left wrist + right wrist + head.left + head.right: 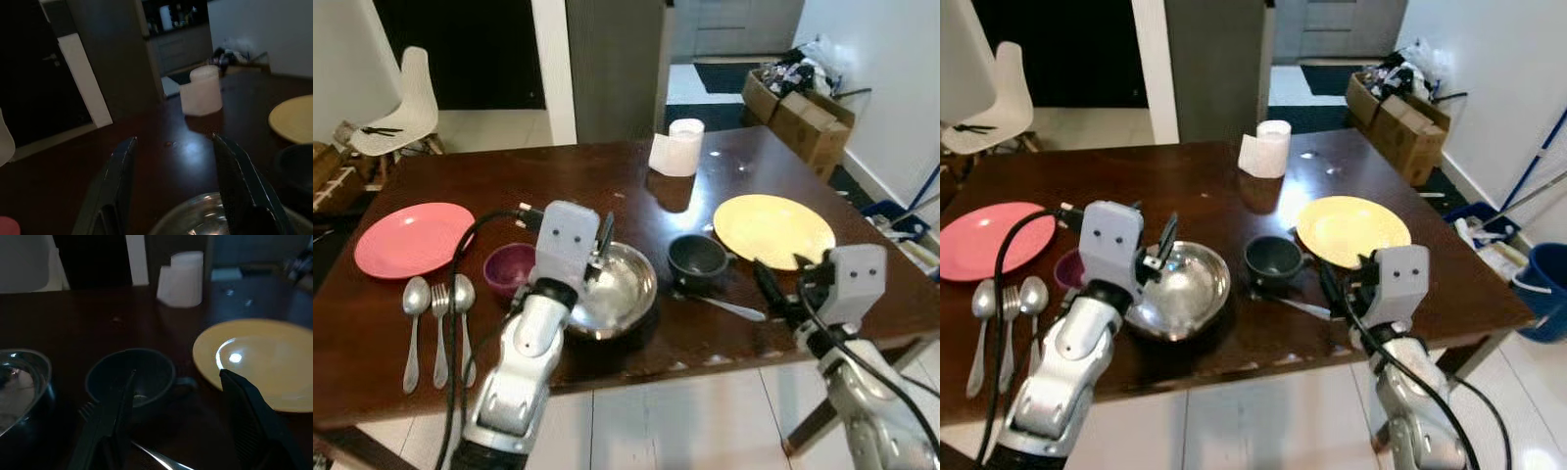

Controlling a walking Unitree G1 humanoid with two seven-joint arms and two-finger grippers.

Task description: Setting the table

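Your right gripper [178, 396] hangs wide open near the dark cup [697, 258]; the fork [724, 306] at its 6 o'clock runs 10-to-4. Left gripper [173, 169], wide apart, hovers over the steel bowl [619, 289].

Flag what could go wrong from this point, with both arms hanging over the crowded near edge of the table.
1. The left gripper, open, hovers over the steel bowl, with the purple bowl close beside it; a descent or sideways sweep could knock either one.
2. The right gripper, open, is near the dark cup and the utensil lying before it; reaching for one may shove the other.
3. The yellow plate lies just beyond the right arm and could get pushed.
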